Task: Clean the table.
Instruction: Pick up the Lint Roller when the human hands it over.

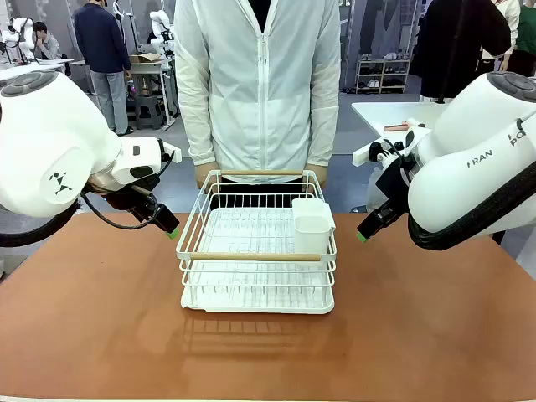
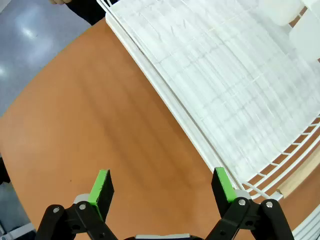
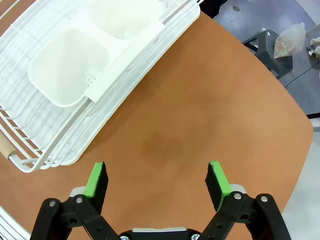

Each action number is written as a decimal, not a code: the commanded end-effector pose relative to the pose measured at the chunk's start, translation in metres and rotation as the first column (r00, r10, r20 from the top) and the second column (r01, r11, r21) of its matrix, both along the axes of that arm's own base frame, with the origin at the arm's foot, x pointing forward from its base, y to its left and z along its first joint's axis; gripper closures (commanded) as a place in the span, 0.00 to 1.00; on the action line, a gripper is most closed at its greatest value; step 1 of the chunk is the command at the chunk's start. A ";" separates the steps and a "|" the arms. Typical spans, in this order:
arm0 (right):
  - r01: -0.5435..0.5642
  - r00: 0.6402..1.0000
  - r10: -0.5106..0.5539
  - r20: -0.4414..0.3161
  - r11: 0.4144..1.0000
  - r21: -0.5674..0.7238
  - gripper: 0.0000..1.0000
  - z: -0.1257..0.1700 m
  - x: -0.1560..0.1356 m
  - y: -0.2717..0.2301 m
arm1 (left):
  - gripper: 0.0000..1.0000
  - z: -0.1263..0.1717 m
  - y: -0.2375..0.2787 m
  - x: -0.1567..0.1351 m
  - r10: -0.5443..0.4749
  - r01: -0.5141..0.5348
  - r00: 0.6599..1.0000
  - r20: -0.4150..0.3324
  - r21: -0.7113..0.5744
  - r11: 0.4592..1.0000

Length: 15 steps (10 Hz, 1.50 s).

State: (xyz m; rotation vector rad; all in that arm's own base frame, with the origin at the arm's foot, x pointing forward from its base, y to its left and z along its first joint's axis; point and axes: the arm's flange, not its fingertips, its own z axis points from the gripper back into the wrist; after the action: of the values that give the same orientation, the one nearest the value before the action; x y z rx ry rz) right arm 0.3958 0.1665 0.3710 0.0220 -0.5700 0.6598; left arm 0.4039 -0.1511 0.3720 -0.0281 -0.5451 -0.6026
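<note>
The reddish-brown table [image 1: 100, 327] spreads across the front view, and bare tabletop [image 2: 100, 125] lies under my left gripper [image 2: 162, 186], whose green pads stand wide apart with nothing between them. From the front, my left gripper [image 1: 172, 230] hangs above the table just left of a white wire dish rack [image 1: 258, 243]. My right gripper [image 3: 157, 181] is open and empty over bare tabletop [image 3: 200, 115]. In the front view my right gripper [image 1: 362, 235] hovers just right of the rack.
The rack [image 2: 225, 75] has wooden handles and a white cutlery cup [image 1: 312, 224] at its right side, seen also as the cup [image 3: 67, 70]. A person in a white jacket [image 1: 260, 84] stands behind the far edge, hands near the rack. A smaller white table [image 1: 394, 113] stands behind right.
</note>
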 end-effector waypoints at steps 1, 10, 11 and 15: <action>0.000 1.000 0.000 0.000 1.000 0.000 0.00 0.000 0.000 0.000 | 0.00 0.000 0.000 0.000 0.000 0.000 1.000 0.000 0.000 1.000; 0.000 1.000 0.000 0.000 1.000 0.000 0.00 0.000 0.000 0.000 | 0.00 0.000 0.000 0.000 0.000 0.000 1.000 0.000 0.000 1.000; 0.000 1.000 0.000 0.000 1.000 0.000 0.00 0.000 0.000 0.000 | 0.00 0.000 0.000 0.000 0.000 0.000 1.000 0.000 0.000 1.000; 0.010 0.988 0.048 -0.146 0.927 0.374 0.00 0.093 0.012 -0.055 | 0.00 0.088 0.032 0.021 -0.045 -0.081 0.958 -0.283 -0.421 0.904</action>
State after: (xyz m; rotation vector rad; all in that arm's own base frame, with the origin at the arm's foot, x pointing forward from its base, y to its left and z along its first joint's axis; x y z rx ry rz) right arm 0.3981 0.1619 0.4270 0.2672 -0.5755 0.5792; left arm 0.4056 -0.1641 0.4266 -0.3525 -0.4633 -0.5200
